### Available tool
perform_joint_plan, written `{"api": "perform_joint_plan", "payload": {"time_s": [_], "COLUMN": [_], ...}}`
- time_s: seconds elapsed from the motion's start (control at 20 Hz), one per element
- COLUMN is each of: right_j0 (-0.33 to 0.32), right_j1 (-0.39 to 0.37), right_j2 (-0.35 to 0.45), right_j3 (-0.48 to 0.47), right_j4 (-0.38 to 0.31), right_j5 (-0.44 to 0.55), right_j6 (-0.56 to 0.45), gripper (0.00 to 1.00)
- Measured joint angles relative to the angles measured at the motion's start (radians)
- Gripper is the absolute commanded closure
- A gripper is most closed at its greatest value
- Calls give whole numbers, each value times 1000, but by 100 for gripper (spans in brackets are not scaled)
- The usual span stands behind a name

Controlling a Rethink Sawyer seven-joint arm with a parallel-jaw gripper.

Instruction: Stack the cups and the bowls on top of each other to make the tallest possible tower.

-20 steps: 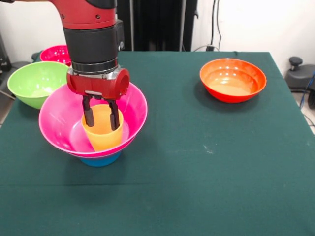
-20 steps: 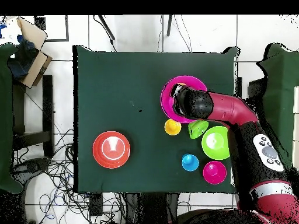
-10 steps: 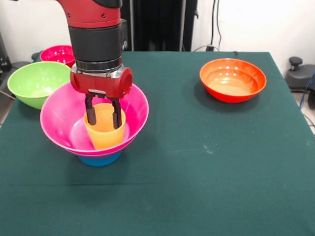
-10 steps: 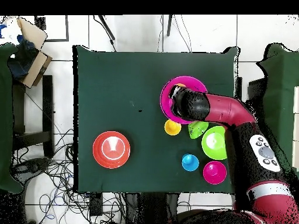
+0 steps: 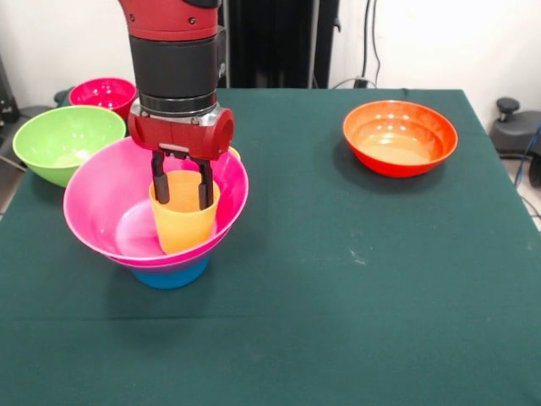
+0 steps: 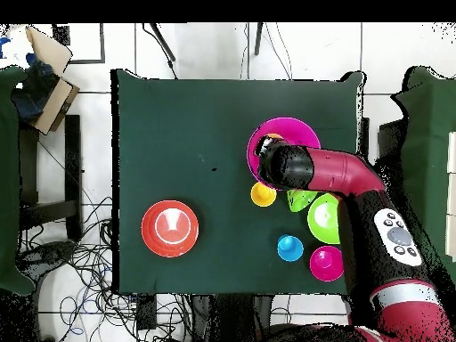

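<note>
- A dark green cloth-covered tabletop (image 5: pixel 355 279) fills most of the front view; a white wall and black equipment stand along the top of the frame.
- At the left of the frame, a red and black arm comes down with its gripper (image 5: pixel 182 188) inside a big pink bowl (image 5: pixel 101 199).
- The jaws are open, with both fingers inside an orange-yellow cup (image 5: pixel 182 224). The cup stands upright in the pink bowl.
- The pink bowl rests on a blue piece (image 5: pixel 172 275), which shows just beneath it.
- A lime green bowl (image 5: pixel 61 139) and a red bowl (image 5: pixel 101 91) sit at the upper left edge.
- An orange bowl (image 5: pixel 399 135) sits alone at upper right, well apart from the rest.
- From overhead, white floor tiles and tangled cables (image 6: pixel 85 267) surround the tabletop; a cardboard box (image 6: pixel 49 76) sits at upper left.
</note>
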Motion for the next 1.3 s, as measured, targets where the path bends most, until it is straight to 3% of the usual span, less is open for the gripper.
{"api": "perform_joint_plan", "payload": {"time_s": [1.3], "right_j0": [23], "right_j1": [-5], "right_j2": [-38], "right_j3": [11], "right_j4": [7], "right_j5": [0], "right_j6": [0], "gripper": [0]}}
